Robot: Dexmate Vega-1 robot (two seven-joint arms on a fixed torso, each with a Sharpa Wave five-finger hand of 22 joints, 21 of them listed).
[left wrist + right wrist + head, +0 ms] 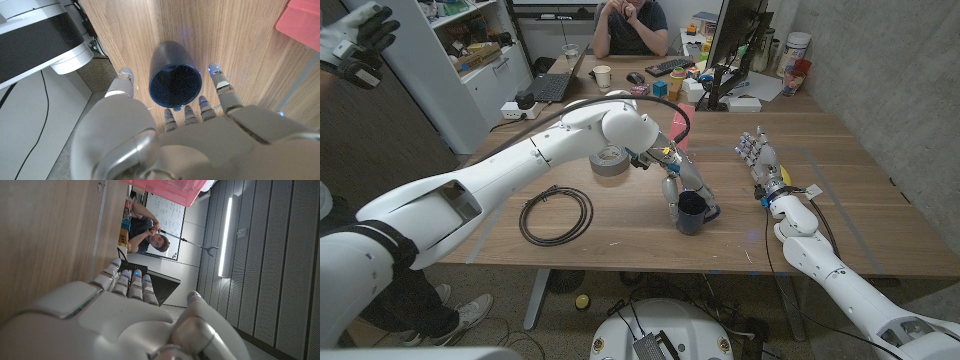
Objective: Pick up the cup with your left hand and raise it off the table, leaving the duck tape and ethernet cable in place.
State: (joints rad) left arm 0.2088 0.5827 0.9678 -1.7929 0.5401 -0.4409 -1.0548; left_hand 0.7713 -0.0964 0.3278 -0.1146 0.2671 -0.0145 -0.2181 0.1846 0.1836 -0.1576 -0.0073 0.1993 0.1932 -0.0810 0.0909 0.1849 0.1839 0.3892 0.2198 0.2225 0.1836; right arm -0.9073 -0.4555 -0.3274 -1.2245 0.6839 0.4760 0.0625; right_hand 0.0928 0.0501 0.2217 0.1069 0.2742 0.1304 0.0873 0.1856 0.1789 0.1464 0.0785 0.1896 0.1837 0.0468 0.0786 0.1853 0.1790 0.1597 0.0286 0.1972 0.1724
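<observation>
The robot's left hand [682, 196] reached across the middle of the wooden table [620, 235] and was positioned at a dark blue cylindrical cup [691, 212]. In the left wrist view the left hand [170, 135] had its fingers [220, 85] spread on either side of the cup [175, 75], with the thumb on one side and the others near the rim; whether they were actually pressing on the cup could not be told. The cup's open mouth faced the wrist camera. In the head view the cup appeared to stand upright on the table, near the front edge and a little right of centre.

A grey roll of duct tape [610, 160] lay flat on the table behind the left arm, well apart from the cup. A black ethernet cable coiled into a loop [555, 214] lay on the table to the robot's left of the cup, also well apart from it.

The robot's right hand [760, 160] stood on the right side of the table with its fingers pointing away from the robot, apart and holding nothing. In the right wrist view the right hand [125, 315] showed its fingers [131, 282] extended side by side next to the table surface.

A person [630, 25] sat at a desk behind the table. A pink box stood on the table behind the left arm.
</observation>
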